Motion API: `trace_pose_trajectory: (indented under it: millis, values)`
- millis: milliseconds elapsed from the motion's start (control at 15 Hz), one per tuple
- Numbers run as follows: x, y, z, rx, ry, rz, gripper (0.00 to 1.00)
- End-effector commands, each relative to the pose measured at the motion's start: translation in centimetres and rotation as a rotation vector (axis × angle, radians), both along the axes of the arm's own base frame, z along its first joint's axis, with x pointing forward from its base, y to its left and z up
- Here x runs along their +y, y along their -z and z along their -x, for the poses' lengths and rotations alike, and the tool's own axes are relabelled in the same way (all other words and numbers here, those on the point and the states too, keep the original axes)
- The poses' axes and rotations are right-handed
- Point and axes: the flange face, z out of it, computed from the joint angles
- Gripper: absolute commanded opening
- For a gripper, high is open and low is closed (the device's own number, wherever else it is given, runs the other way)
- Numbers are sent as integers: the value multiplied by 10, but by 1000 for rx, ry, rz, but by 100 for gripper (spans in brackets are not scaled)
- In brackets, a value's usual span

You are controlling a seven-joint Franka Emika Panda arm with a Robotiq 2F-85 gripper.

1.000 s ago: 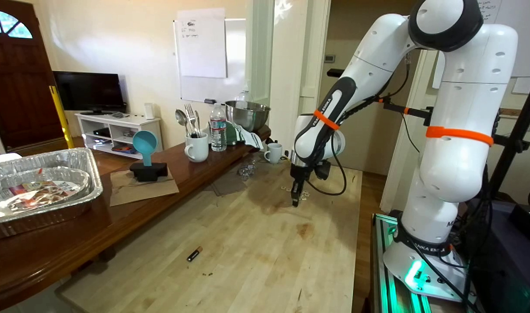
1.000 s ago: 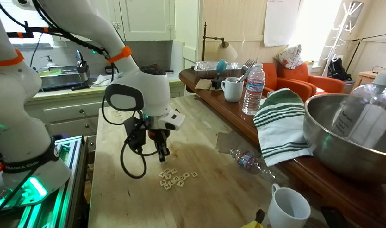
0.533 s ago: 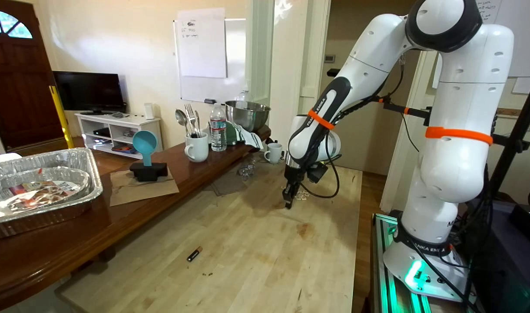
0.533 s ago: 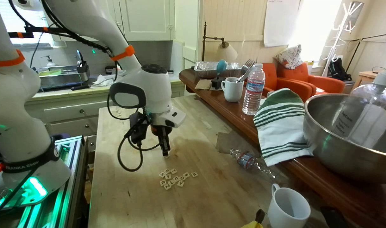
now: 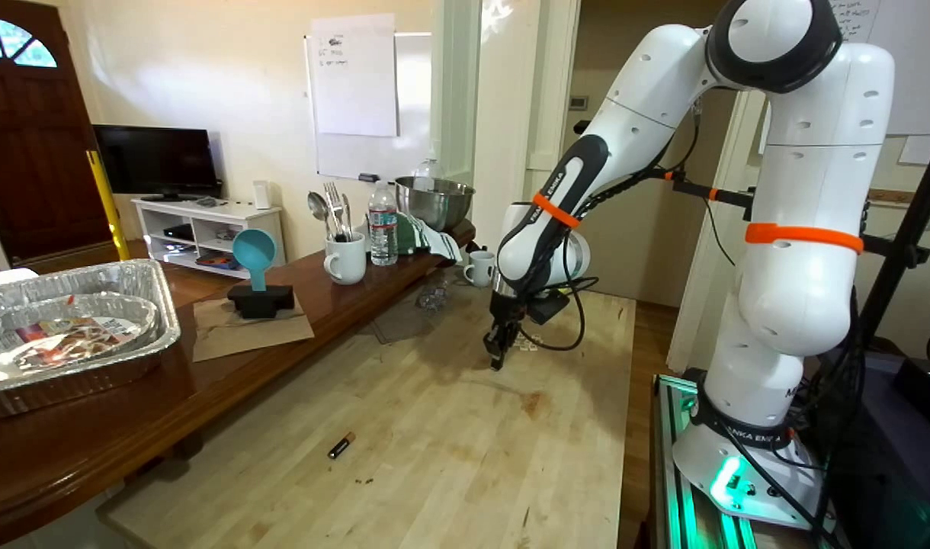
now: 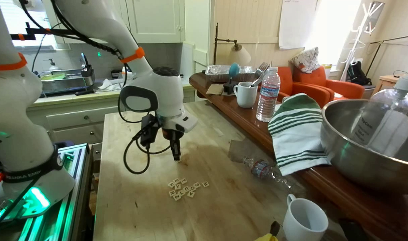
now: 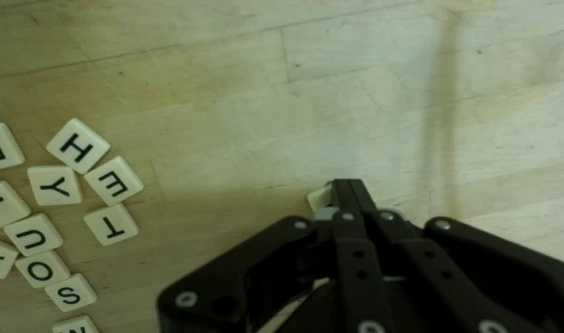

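1 letter tile [image 7: 317, 198] is lying on the worktop [image 7: 245, 134], just beneath the tips of the claw [image 7: 351, 185], which is partly hiding it. The claw's 2 jaws are standing pressed together; whether they are touching the tile, I cannot tell. To the left in the wrist view, lettered tiles [image 7: 58, 185] including H, E, Y and T are lying clustered. In an exterior view, a plastic water bottle [image 6: 260, 169] is lying farther right and a white mug [image 6: 306, 219] is standing nearer.

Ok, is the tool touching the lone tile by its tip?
Cannot tell. In the wrist view, the shut tool hides part of the lone tile, along with any line where they would meet; the exterior views don't settle it.
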Motion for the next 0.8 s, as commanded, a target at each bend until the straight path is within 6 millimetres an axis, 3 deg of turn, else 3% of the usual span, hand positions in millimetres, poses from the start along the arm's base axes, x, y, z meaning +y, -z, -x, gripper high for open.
trace_pose_trajectory:
  millis: [0, 733]
  values:
    - [12, 17, 0, 26, 43, -13, 0]
    - [19, -4, 5, 2, 40, -6, 0]
